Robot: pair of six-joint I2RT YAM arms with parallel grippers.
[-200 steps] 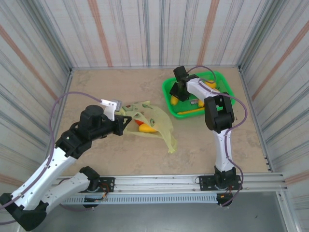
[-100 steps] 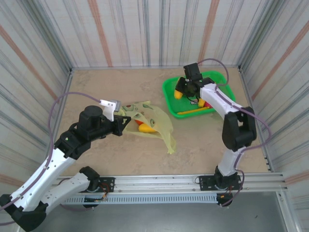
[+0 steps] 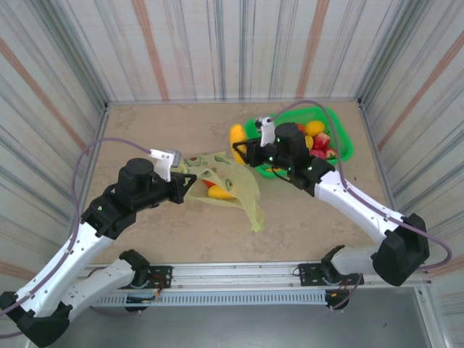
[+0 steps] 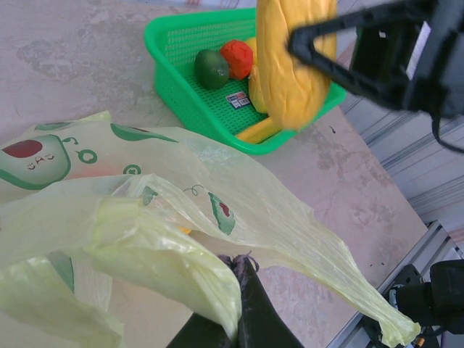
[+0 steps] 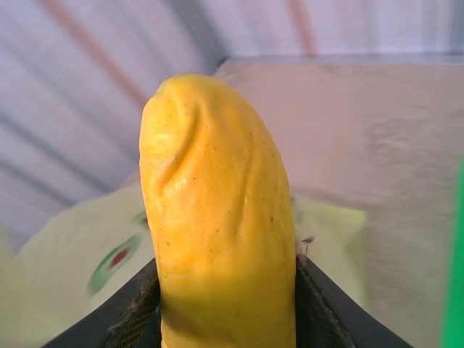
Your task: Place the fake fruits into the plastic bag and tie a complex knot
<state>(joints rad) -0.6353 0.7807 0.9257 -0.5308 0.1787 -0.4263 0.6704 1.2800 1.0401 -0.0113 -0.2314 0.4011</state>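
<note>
Our right gripper is clamped on a yellow banana. Its two dark fingers press the fruit from either side, and the banana's ends stick out past them. The banana hangs in the air between the green mesh basket and the plastic bag, close to the bag's far edge.

Our left gripper is pinched shut on a fold of the bag's rim, holding that part up off the table. The rest of the bag lies slack and crumpled, with one long tail trailing toward us. A red-orange fruit and a yellow one show in the bag's opening. In the basket we can make out a green fruit, a red one and more yellow pieces.

The main risk, as we judge it, is the mouth. The rim is lifted at a single point, so the opening looks narrow and floppy. A long banana coming in at a shallow angle could catch the upper film, push the bag along the table, or land on top of it. A hard nudge could also tug the thin plastic out of our left pinch. Even though the banana is gripped near its middle, it may swivel between the fingers.
</note>
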